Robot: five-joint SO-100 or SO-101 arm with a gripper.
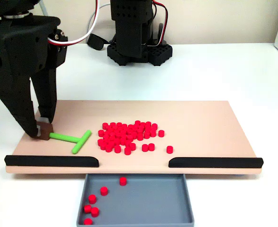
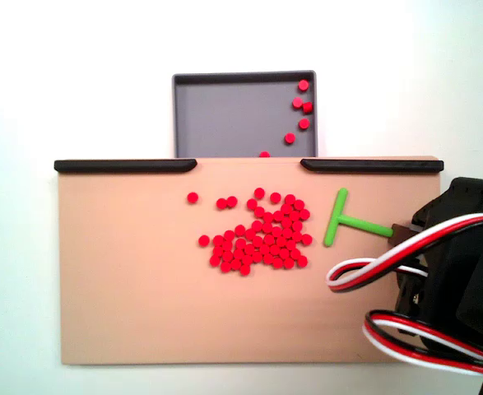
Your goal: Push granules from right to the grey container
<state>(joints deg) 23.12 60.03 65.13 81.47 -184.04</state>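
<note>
We cannot see the tips of the black two-finger pincer (image 1: 43, 132) cleanly: in a fixed view from the front they press together on a small dark brown block at the end of the green T-shaped pusher stick (image 1: 75, 138), and in a fixed view from above the arm's black body and its red, white and black cables (image 2: 389, 271) cover that spot, with the arm cut off at the right edge. The small bright red cylindrical granules (image 1: 127, 135) lie mostly in one cluster near the middle of the flat tan board (image 1: 210, 123), just beside the stick's crossbar, with a few strays nearer the front edge. Two long black bars (image 1: 51, 161) line that edge and leave a gap between them. The shallow grey rectangular plastic container (image 1: 139, 198) sits below this gap, its lower edge cut off in the front view. It holds a handful of granules along one side, one of them close to the board, and the rest of its floor is bare. The board's far half is open, and white bench (image 1: 224, 71) surrounds it.
</note>
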